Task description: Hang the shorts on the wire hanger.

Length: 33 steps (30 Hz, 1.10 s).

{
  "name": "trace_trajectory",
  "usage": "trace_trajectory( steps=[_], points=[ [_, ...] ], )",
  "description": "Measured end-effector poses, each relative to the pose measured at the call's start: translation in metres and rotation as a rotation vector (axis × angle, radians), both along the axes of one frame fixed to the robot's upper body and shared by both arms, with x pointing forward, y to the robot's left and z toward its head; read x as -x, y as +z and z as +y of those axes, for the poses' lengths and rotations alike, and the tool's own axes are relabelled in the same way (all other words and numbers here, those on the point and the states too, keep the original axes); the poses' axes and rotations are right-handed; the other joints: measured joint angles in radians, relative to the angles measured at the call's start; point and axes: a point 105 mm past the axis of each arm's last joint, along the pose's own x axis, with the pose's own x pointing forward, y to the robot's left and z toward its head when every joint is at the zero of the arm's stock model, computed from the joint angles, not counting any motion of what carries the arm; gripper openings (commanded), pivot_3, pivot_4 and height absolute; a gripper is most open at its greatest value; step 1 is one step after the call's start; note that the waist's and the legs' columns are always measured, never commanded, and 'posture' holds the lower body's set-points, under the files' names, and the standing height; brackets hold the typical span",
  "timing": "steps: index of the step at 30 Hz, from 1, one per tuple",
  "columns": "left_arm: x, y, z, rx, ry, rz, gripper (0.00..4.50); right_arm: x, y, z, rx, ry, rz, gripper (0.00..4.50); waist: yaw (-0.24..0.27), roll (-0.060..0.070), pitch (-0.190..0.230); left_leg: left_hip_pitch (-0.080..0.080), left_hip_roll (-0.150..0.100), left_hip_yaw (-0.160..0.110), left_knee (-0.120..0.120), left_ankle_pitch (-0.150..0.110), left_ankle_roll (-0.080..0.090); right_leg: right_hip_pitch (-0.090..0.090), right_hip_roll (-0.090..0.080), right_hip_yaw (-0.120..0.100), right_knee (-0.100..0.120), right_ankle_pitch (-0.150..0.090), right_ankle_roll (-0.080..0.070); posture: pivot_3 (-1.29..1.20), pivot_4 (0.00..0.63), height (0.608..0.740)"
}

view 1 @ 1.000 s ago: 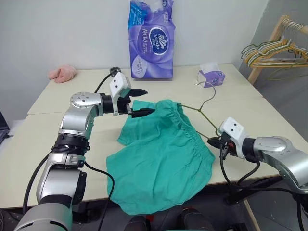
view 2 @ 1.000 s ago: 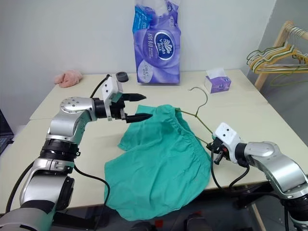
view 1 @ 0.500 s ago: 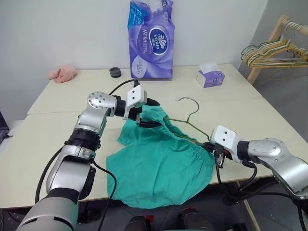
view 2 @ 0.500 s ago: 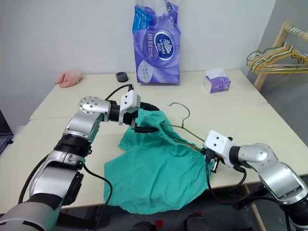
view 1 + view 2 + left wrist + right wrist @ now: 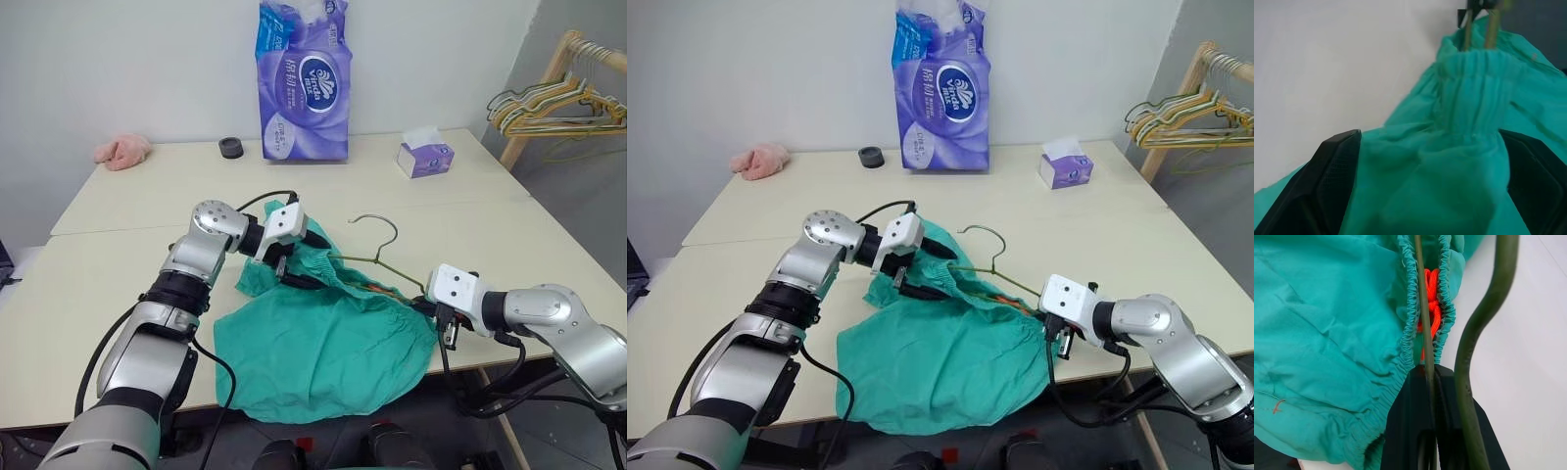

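Note:
The teal-green shorts lie bunched at the table's front, one leg hanging over the edge. The wire hanger runs through the gathered waistband, its hook held free above the table behind the cloth. My right gripper is shut on the hanger's wire at the right end of the shorts, next to an orange cord. My left gripper stands open, one finger on each side of the bunched waistband at the shorts' left end.
At the back of the table stand a tall purple tissue pack, a small purple tissue box, a black round thing and a pink fluffy cloth. A wooden rack with bunched hangers is off to the right.
My left gripper came down and to the right and now straddles the waistband. The hanger swung so that its hook moved left and nearer. The shorts bunched up along the wire.

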Motion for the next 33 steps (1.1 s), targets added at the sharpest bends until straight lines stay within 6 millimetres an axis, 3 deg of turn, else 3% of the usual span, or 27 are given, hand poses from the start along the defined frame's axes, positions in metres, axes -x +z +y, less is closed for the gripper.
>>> trace_trajectory(
  steps=[2,5,18,22,28,33],
  points=[
    [0.003,-0.001,0.0,-0.011,-0.022,0.01,4.46,-0.001,0.001,0.0,0.006,-0.001,-0.006,0.0,0.0,0.0,0.0,0.0,0.0,0.0,0.0,0.0,0.0,0.0,0.0,0.0,0.0,0.0,0.0,-0.19,0.03,0.74],
    [0.003,0.0,0.0,-0.014,-0.026,0.007,3.89,-0.002,0.003,-0.001,0.013,-0.002,-0.019,0.0,0.0,0.0,0.0,0.0,0.0,0.0,0.0,0.0,0.0,0.0,0.0,0.0,0.0,0.0,0.0,-0.19,0.03,0.74],
    [0.006,-0.012,0.003,-0.041,-0.019,0.025,0.02,-0.005,0.005,0.001,0.056,0.027,-0.068,0.0,0.0,0.0,0.0,0.0,0.0,0.0,0.0,0.0,0.0,0.0,0.0,0.0,0.0,0.0,0.0,-0.18,0.031,0.74],
    [0.008,-0.012,0.003,-0.051,-0.033,0.012,0.02,-0.006,0.006,0.001,0.069,0.038,-0.087,0.0,0.0,0.0,0.0,0.0,0.0,0.0,0.0,0.0,0.0,0.0,0.0,0.0,0.0,0.0,0.0,-0.18,0.03,0.74],
    [0.008,-0.014,0.0,-0.051,-0.031,0.008,0.0,-0.003,0.022,0.0,0.106,0.128,-0.135,1.68,0.001,0.0,0.0,0.0,0.0,-0.001,0.001,0.0,0.0,0.0,0.0,-0.001,0.0,0.0,0.0,-0.18,0.028,0.74],
    [0.006,-0.015,0.002,-0.054,-0.015,-0.002,0.0,0.01,0.025,-0.038,0.19,0.088,-0.056,3.47,0.004,0.0,0.0,0.0,0.0,-0.001,0.001,0.0,0.0,0.001,0.0,-0.002,0.0,0.0,0.0,-0.18,0.027,0.74]
  ],
)
